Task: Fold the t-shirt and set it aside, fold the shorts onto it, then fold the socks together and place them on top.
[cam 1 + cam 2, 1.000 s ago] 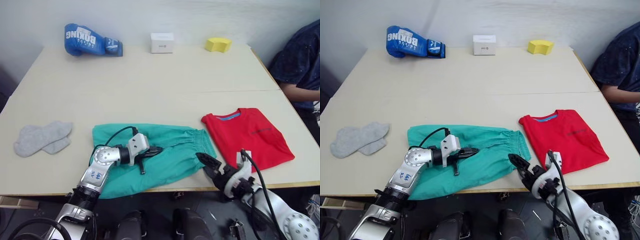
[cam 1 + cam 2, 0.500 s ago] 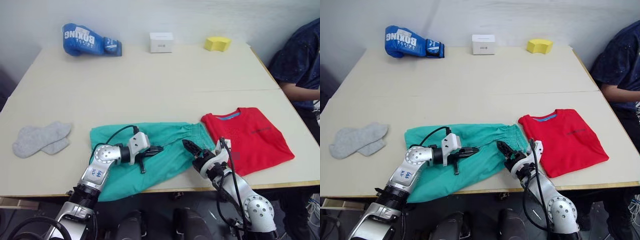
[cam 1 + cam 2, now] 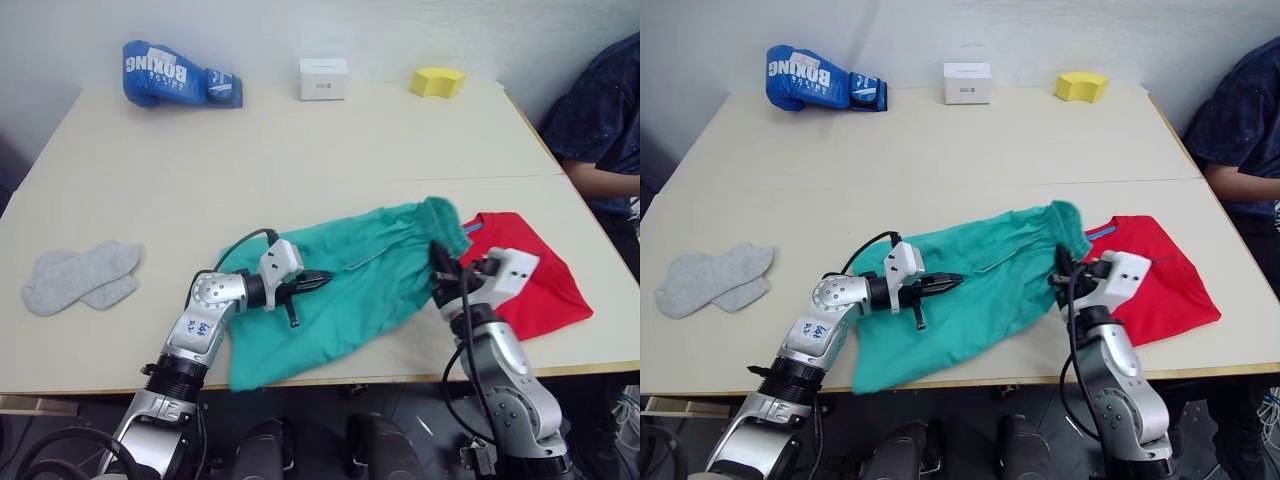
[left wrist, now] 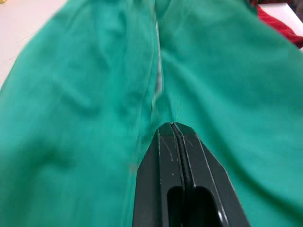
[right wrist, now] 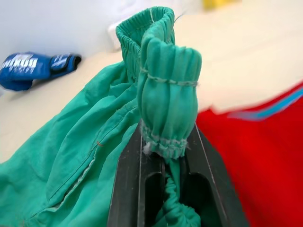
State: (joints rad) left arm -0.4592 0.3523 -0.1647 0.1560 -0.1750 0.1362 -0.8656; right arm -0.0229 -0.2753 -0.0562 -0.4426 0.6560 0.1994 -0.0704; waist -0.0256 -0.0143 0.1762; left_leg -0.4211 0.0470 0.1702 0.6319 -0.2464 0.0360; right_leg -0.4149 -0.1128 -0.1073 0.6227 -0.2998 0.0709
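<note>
The shorts (image 3: pixel 350 280) lie spread across the near middle of the tabletop (image 3: pixel 300 160), their gathered waistband lifted at the right over the t-shirt (image 3: pixel 535 285). The right gripper (image 5: pixel 165 151) has its jaws clamped on that waistband. The left gripper (image 4: pixel 174 135), jaws closed empty, rests on the shorts' middle. The socks (image 3: pixel 80 275) lie far left.

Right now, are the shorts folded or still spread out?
Not folded: the shorts lie mostly spread, waistband bunched and lifted in the right hand.
</note>
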